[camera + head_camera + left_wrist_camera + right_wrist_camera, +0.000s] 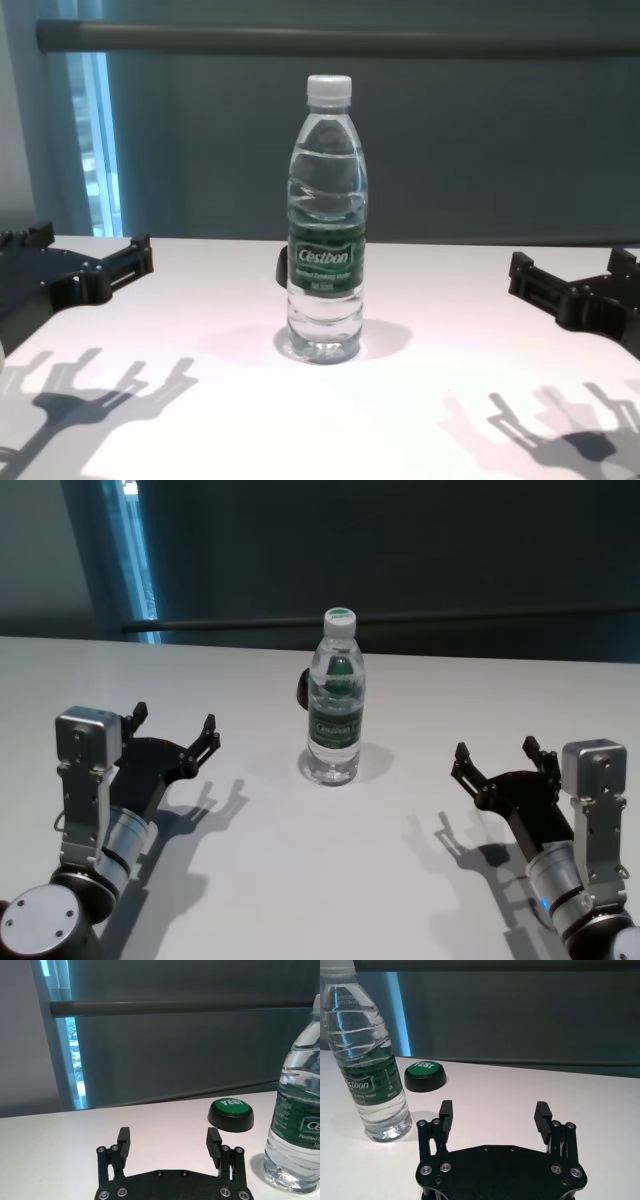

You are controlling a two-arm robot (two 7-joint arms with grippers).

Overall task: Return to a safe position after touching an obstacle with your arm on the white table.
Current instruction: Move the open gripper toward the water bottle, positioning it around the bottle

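The tall clear plastic water bottle with a white screw cap and dark green label band (335, 695) stands upright near the middle of the broad glossy white table (250, 880), between the two arms and apart from both. It looks full nearly to the shoulder, so it is probably fairly heavy and steady at the base, yet top-tall: a knock high on the neck would likely tip it sooner than one low on the body. The ribbed wall is thin and would give under a squeeze, and the smooth plastic may slip; the ribbed waist at or just below the label seems the surest place to take hold.

The label reads "Cestbon", with "Purified" partly legible beneath in the left wrist view, and a printed date code near the shoulder that is too fine to read surely. Just behind the bottle, on its left, lies a low round black button with a green top (231, 1114) marked "YES!".

The left gripper (172, 735) hangs over the near left of the table, fingers spread wide and holding nothing. The right gripper (497, 759) hangs over the near right, likewise spread wide and empty. Both appear well clear of the bottle.
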